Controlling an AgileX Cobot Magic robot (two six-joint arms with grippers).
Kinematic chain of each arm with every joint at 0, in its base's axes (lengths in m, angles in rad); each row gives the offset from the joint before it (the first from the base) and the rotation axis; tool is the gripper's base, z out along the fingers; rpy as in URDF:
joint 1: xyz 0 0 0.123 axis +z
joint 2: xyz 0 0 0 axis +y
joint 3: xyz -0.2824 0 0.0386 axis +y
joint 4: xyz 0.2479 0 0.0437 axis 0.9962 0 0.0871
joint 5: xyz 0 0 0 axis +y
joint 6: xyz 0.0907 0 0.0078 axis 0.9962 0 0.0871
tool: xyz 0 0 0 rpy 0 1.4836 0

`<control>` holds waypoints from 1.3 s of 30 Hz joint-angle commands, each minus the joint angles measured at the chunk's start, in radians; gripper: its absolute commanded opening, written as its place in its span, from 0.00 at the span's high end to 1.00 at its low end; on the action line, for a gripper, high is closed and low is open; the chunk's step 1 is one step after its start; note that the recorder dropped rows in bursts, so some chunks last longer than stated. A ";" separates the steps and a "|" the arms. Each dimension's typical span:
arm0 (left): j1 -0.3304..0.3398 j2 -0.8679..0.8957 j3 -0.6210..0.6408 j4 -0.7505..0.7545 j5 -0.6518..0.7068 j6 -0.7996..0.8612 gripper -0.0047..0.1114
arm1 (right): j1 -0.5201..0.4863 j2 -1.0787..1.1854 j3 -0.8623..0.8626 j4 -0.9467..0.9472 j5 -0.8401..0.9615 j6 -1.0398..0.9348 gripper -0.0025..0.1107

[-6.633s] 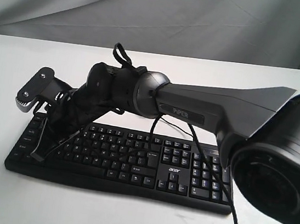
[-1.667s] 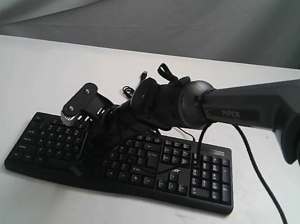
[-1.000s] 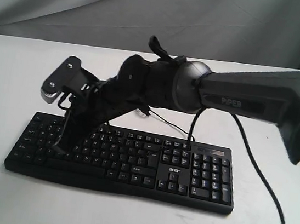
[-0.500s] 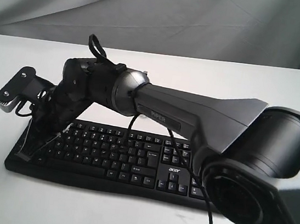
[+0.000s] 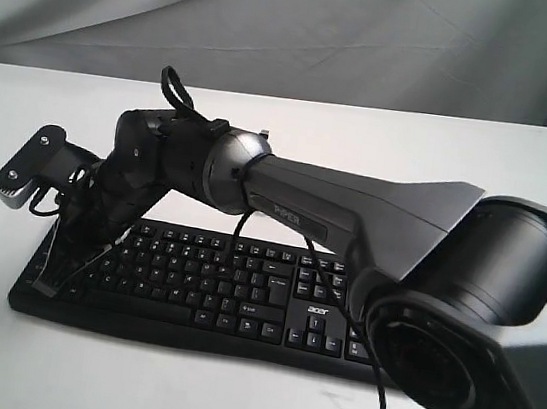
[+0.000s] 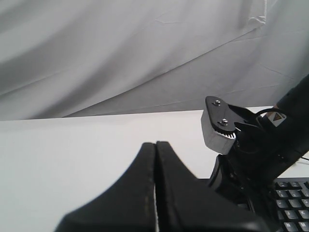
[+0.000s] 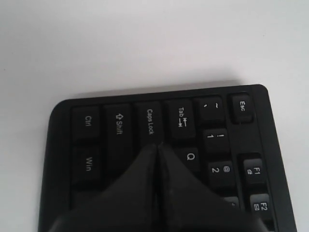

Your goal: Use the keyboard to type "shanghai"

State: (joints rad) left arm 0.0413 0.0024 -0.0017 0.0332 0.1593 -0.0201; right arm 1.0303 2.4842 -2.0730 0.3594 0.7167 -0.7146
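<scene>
- Since a second ago, our right gripper (image 7: 158,145) has hardly moved, and now sits at the end of the keyboard (image 5: 252,288).
- Its fingers are pressed together with nothing between them. The tips sit at the Caps Lock key (image 7: 150,121), just beside the Q key (image 7: 191,157).
- We cannot tell whether they touch a key.
- The keyboard lies out on the desk.
- Our left gripper (image 6: 155,145) is likewise clenched and empty, off the keyboard's left end.
</scene>
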 commanded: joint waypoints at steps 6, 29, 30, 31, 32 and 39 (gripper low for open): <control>-0.006 -0.002 0.002 0.000 -0.006 -0.003 0.96 | -0.002 0.009 -0.007 0.042 -0.026 -0.047 0.98; -0.006 -0.002 0.002 0.000 -0.006 -0.003 0.96 | -0.020 -0.138 0.139 -0.035 0.035 -0.006 0.98; -0.006 -0.002 0.002 0.000 -0.006 -0.003 0.96 | -0.024 -0.167 0.191 -0.032 0.011 -0.006 0.98; -0.006 -0.002 0.002 0.000 -0.006 -0.003 0.96 | -0.033 -0.217 0.296 -0.019 -0.048 -0.008 0.98; -0.006 -0.002 0.002 0.000 -0.006 -0.003 0.96 | -0.037 -0.247 0.370 -0.014 -0.097 -0.010 0.98; -0.006 -0.002 0.002 0.000 -0.006 -0.003 0.96 | -0.067 -0.404 0.675 0.104 -0.290 -0.079 0.98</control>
State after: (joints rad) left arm 0.0413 0.0024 -0.0017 0.0332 0.1593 -0.0201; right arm 0.9717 2.1201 -1.4611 0.4154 0.4870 -0.7639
